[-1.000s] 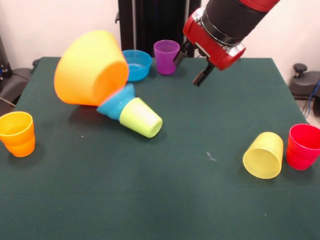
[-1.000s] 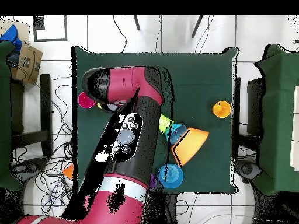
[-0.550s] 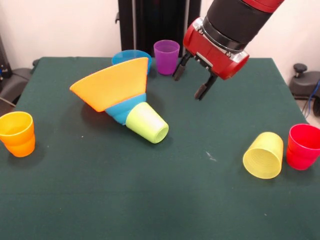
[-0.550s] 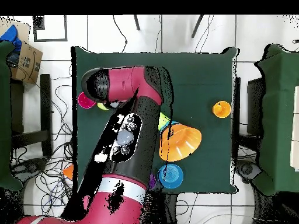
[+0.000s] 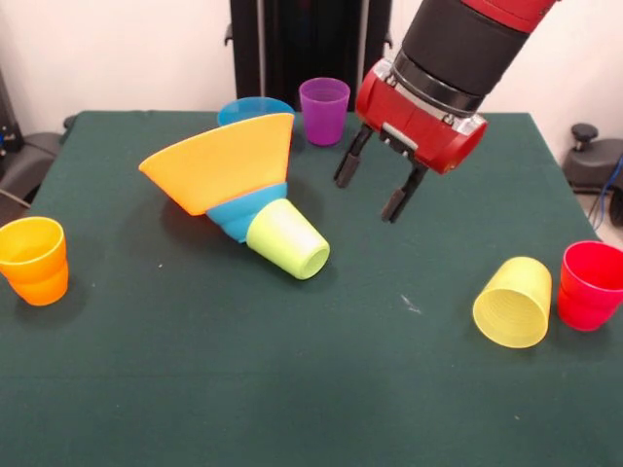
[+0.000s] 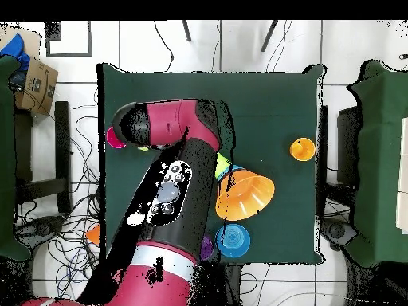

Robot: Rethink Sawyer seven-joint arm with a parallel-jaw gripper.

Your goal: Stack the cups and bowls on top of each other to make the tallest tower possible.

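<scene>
toppled tower [image 5: 243,190] lies on its side, left of and below the empty, spread-fingered gripper [image 5: 373,185], lime cup [image 5: 286,238] end nearest it.

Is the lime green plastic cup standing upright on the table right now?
No, the lime green plastic cup lies on its side on the table, with a small blue bowl at its other end.

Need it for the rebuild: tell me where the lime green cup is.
In the front view the lime green cup lies on its side left of centre, nested into the toppled blue bowl.
</scene>
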